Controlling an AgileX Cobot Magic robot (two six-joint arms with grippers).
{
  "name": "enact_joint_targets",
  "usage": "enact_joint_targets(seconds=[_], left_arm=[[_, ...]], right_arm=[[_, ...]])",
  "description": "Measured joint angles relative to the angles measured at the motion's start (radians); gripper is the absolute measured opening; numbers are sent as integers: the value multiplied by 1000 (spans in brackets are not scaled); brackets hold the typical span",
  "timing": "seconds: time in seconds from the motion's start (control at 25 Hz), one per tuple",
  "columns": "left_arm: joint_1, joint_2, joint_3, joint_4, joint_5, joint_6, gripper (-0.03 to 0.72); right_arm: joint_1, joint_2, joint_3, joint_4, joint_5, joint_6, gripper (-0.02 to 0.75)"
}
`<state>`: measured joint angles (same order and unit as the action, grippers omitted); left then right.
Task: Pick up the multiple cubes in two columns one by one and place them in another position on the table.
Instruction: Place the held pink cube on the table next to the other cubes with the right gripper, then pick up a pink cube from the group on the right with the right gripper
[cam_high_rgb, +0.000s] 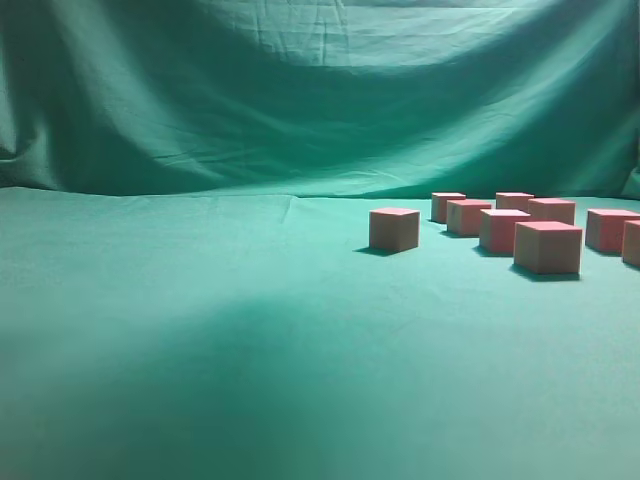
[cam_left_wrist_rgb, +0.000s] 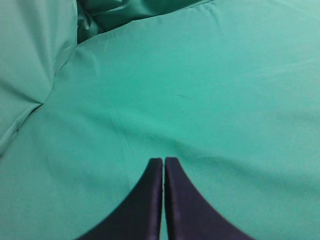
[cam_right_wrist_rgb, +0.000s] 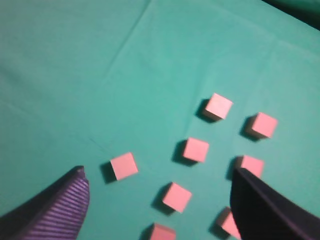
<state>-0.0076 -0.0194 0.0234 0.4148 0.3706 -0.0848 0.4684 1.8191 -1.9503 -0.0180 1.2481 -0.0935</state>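
Note:
Several pink-tan cubes stand on the teal table (cam_high_rgb: 200, 330) at the right. One cube (cam_high_rgb: 394, 229) stands apart to the left of the rest; the nearest cube (cam_high_rgb: 548, 247) is in front. The right wrist view looks down on them: the lone cube (cam_right_wrist_rgb: 123, 166), one in the middle (cam_right_wrist_rgb: 195, 150), another lower down (cam_right_wrist_rgb: 177, 197). My right gripper (cam_right_wrist_rgb: 158, 175) is open and empty, high above the cubes. My left gripper (cam_left_wrist_rgb: 163, 161) is shut and empty over bare cloth. Neither gripper shows in the exterior view.
A draped green cloth backdrop (cam_high_rgb: 320, 90) rises behind the table. The same backdrop folds show at the upper left of the left wrist view (cam_left_wrist_rgb: 30, 60). The cubes at the far right (cam_high_rgb: 632, 242) are cut off by the frame edge.

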Motion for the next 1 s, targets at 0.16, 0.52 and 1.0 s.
enact_joint_targets(seconds=[0.16,0.52,1.0], left_arm=[[0,0,0,0,0,0,0],[0,0,0,0,0,0,0],[0,0,0,0,0,0,0]], right_arm=[[-99,-187,194,-11,3,74,565],[-241,-397,706,-16,3,161,565],[-241,-369,1103,-14,-432,263,565]])
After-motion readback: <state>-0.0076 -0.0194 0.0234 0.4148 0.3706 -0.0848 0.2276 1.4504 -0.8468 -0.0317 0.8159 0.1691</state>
